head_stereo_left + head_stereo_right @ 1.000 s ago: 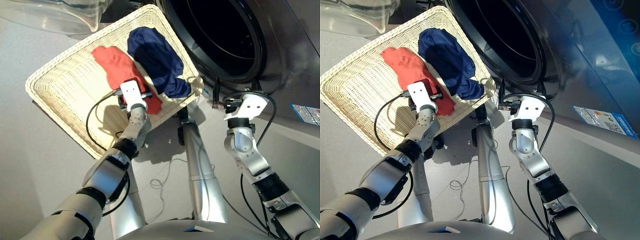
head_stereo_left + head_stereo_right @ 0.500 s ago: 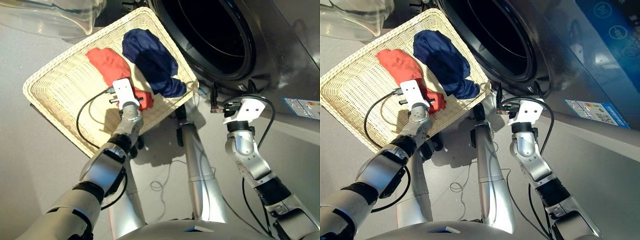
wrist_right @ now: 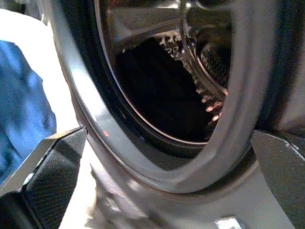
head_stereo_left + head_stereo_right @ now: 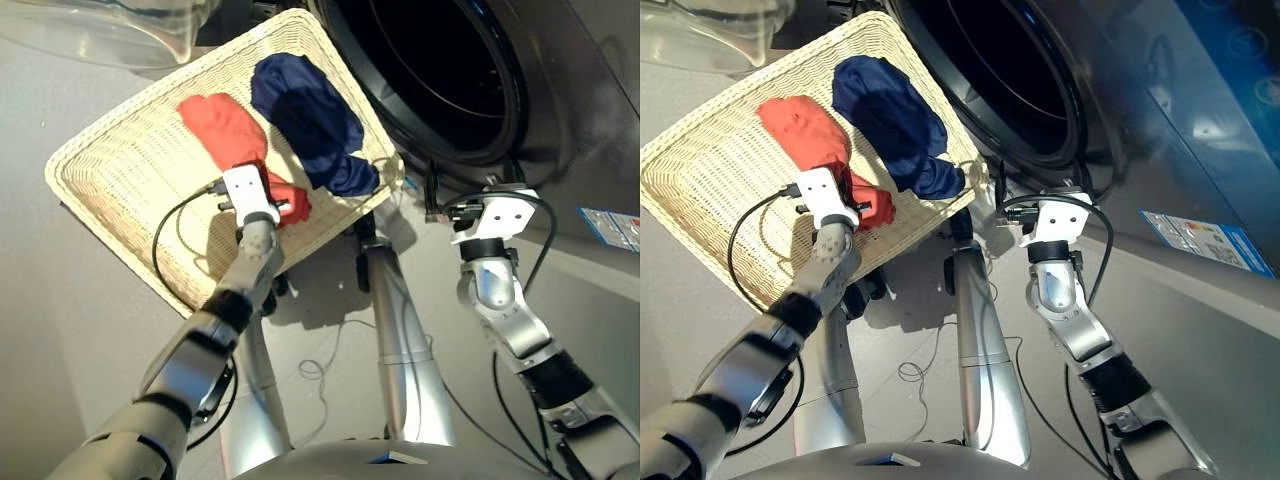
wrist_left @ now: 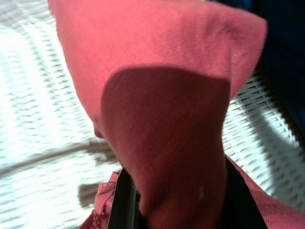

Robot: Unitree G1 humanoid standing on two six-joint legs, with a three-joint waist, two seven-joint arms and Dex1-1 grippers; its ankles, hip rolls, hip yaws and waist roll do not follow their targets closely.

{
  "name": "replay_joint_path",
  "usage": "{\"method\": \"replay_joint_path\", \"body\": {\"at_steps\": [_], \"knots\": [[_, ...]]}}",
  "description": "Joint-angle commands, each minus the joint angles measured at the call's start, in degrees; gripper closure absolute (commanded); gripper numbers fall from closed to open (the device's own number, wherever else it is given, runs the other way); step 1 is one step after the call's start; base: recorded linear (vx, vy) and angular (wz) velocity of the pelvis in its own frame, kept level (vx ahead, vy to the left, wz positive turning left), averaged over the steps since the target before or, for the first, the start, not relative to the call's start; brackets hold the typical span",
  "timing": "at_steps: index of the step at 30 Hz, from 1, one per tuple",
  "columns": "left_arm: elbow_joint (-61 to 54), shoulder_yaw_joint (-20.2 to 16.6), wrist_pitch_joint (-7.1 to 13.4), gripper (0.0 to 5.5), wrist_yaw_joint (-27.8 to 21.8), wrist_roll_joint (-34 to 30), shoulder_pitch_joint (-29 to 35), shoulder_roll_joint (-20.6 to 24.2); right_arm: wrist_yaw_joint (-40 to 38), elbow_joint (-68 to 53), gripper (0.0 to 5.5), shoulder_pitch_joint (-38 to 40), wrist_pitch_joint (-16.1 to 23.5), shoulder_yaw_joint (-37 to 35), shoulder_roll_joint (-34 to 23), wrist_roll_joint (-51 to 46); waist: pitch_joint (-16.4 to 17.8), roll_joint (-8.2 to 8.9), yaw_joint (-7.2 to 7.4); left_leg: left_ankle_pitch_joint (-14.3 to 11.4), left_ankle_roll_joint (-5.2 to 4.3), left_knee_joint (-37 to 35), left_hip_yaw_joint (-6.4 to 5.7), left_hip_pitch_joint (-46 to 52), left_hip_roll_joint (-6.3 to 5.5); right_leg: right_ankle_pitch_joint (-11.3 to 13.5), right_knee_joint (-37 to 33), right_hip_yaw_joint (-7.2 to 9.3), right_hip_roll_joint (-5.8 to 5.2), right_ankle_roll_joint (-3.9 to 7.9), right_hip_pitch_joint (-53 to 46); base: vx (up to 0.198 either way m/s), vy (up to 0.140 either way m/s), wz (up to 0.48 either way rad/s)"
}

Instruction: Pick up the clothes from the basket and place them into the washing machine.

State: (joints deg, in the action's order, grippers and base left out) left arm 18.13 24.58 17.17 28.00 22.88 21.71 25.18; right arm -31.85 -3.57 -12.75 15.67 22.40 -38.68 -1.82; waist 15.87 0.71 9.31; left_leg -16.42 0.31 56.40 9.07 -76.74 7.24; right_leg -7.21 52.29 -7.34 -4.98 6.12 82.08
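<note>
Our left hand [image 4: 282, 207] is gripping the near end of the red-orange garment [image 4: 228, 135], which is lying in the basket [image 4: 120, 170] just beside the navy garment [image 4: 305, 115]. Our right hand [image 4: 432, 195] is hovering open and empty beside the washing machine [image 4: 560, 90], below its porthole rim.

The basket [image 4: 120, 160] is rough woven wicker. The red cloth [image 5: 157, 95] looks soft and matt. The washing machine [image 4: 560, 90] looks smooth and shiny.
</note>
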Motion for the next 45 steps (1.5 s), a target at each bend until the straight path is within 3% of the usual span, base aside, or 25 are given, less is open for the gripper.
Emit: {"method": "replay_joint_path", "body": {"at_steps": [1, 4, 8, 11, 14, 15, 17, 19, 20, 21, 22, 25, 32, 36, 39, 45], "knots": [[-7.29, -2.34, 5.75, 5.50, -4.42, -4.62, -3.24, 3.12, 1.67, -5.59, 0.00, -9.29, 3.11, -1.22, -5.39, 12.20, -0.70, -1.62, -1.69, 3.72, 0.17, -1.11, -2.80, -2.31, -1.22, 2.42, -2.41, 3.42, -0.58, -3.41, -2.29, 0.000, 0.000, 0.000], [-14.66, -3.88, 7.19, 5.50, -8.12, -4.44, -6.68, 7.34, 2.99, -5.51, 0.00, -11.09, 3.32, -0.26, -8.64, 14.16, -1.06, -2.01, -2.66, 3.60, 0.30, -0.79, -2.90, -2.66, -1.45, 2.23, -2.01, 3.13, -0.73, -3.37, -1.93, 0.000, 0.000, 0.000], [-20.83, -5.01, 9.19, 5.50, -13.53, 2.09, -9.10, 11.03, 4.66, -4.01, 0.00, -14.04, 3.22, 2.07, -11.07, 14.81, -1.35, -2.68, -3.73, 3.87, 0.28, -0.91, -2.92, -2.86, -1.73, 2.13, -1.55, 2.96, -1.21, -3.31, -1.50, 0.000, 0.000, 0.000], [-24.91, -5.82, 9.47, 5.50, -16.36, 5.94, -10.59, 13.03, 4.69, -2.92, 0.00, -16.13, 2.53, 3.25, -12.73, 16.76, -1.58, -3.00, -4.32, 3.90, 0.30, -0.75, -3.15, -3.13, -1.82, 1.89, -1.07, 2.94, -1.32, -3.33, -1.24, 0.000, 0.000, 0.000], [-29.10, -4.37, 10.16, 5.50, -21.40, 10.48, -11.57, 17.98, 4.02, -1.48, 0.00, -19.36, 1.87, 5.27, -14.65, 20.44, -1.77, -3.17, -4.87, 3.73, 0.33, -0.48, -3.22, -3.20, -1.83, 1.87, -0.78, 2.76, -1.36, -3.29, -1.12, 0.000, 0.000, 0.000], [-31.91, -2.02, 10.12, 5.50, -25.64, 14.56, -11.31, 21.83, 3.90, -0.70, 0.00, -22.03, 0.90, 7.25, -16.48, 24.00, -1.88, -3.35, -5.17, 3.59, 0.34, -0.32, -3.11, -3.17, -1.79, 1.96, -0.70, 2.69, -1.37, -3.15, -1.03, 0.000, 0.000, 0.000], [-32.81, -1.40, 10.04, 5.50, -27.12, 16.63, -11.13, 23.33, 3.92, 0.15, 0.00, -23.78, 0.31, 8.69, -16.94, 25.42, -1.90, -3.37, -5.21, 3.47, 0.32, -0.18, -2.99, -3.18, -1.70, 2.02, -0.73, 2.60, -1.36, -3.09, -1.03, 0.000, 0.000, 0.000], [-34.28, 2.58, 9.44, 5.50, -31.74, 24.27, -9.65, 26.14, 3.29, 1.88, 0.00, -29.13, -1.09, 12.57, -19.00, 30.70, -2.07, -3.38, -5.43, 3.34, 0.25, 0.17, -3.03, -3.22, -1.54, 2.16, -0.52, 2.44, -1.44, -2.96, -0.71, 0.000, 0.000, 0.000], [-34.01, 2.48, 9.54, 5.50, -32.08, 24.62, -9.51, 26.07, 3.12, 2.16, 0.00, -29.54, -1.08, 12.94, -18.94, 30.76, -2.00, -3.45, -5.38, 3.31, 0.25, 0.22, -3.02, -3.24, -1.50, 2.16, -0.50, 2.43, -1.41, -2.96, -0.69, 0.011, 0.030, -0.175], [-35.14, 5.37, 7.97, 5.50, -34.84, 30.48, -7.78, 27.65, 3.63, 3.29, 0.00, -33.87, -2.50, 16.77, -19.93, 34.04, -2.15, -3.52, -5.55, 3.19, 0.22, 0.38, -2.86, -3.33, -1.33, 2.28, -0.41, 2.37, -1.38, -2.92, -0.48, 0.000, 0.000, 0.000], [-35.01, 5.22, 7.99, 5.50, -34.97, 30.65, -7.73, 27.56, 3.47, 3.63, 0.00, -34.42, -2.49, 17.26, -19.83, 34.04, -2.05, -3.61, -5.44, 3.17, 0.23, 0.41, -2.86, -3.35, -1.30, 2.29, -0.40, 2.36, -1.35, -2.92, -0.46, 0.000, 0.000, 0.000], [-36.61, 12.71, 5.65, 5.50, -37.96, 38.11, -2.53, 28.64, 3.40, 6.49, 0.00, -42.71, -4.55, 25.42, -19.48, 40.26, -2.00, -3.71, -5.37, 3.21, 0.07, 0.43, -2.78, -3.34, -1.20, 2.33, -0.29, 2.24, -1.35, -2.89, -0.26, 0.000, 0.001, 0.065], [-36.40, 20.91, 2.49, 5.50, -39.70, 44.10, 3.69, 25.26, 3.87, 5.88, 0.00, -44.59, -5.49, 27.08, -17.16, 42.06, -2.01, -4.03, -4.73, 3.42, -0.03, 0.47, -2.95, -3.58, -1.28, 2.21, -0.05, 2.33, -1.35, -2.92, -0.14, 0.000, 0.000, 0.000], [-35.91, 21.71, 2.45, 5.50, -39.13, 42.00, 4.73, 25.00, 4.21, 4.93, 0.00, -41.08, -5.32, 24.07, -16.01, 40.07, -1.92, -4.00, -4.68, 3.58, -0.05, 0.33, -2.82, -3.58, -1.31, 2.15, 0.04, 2.40, -1.34, -2.96, -0.20, 0.000, 0.000, 0.000], [-34.57, 20.19, 2.52, 5.50, -38.85, 42.38, 3.32, 23.35, 3.02, 3.65, 0.00, -36.18, -5.59, 20.20, -15.62, 40.28, -1.86, -3.99, -4.36, 3.55, -0.03, 0.52, -3.05, -3.86, -1.41, 1.96, 0.26, 2.40, -1.15, -3.13, -0.06, 0.000, 0.000, 0.000], [-34.96, 18.99, 2.94, 5.50, -39.03, 43.67, 2.07, 23.78, 2.47, 2.15, 0.00, -35.79, -6.23, 21.00, -19.14, 44.11, -1.94, -3.76, -4.49, 3.33, -0.05, 1.14, -3.10, -4.30, -1.24, 2.20, 0.51, 2.46, -1.19, -3.04, 0.47, 0.000, 0.000, 0.000]]}}
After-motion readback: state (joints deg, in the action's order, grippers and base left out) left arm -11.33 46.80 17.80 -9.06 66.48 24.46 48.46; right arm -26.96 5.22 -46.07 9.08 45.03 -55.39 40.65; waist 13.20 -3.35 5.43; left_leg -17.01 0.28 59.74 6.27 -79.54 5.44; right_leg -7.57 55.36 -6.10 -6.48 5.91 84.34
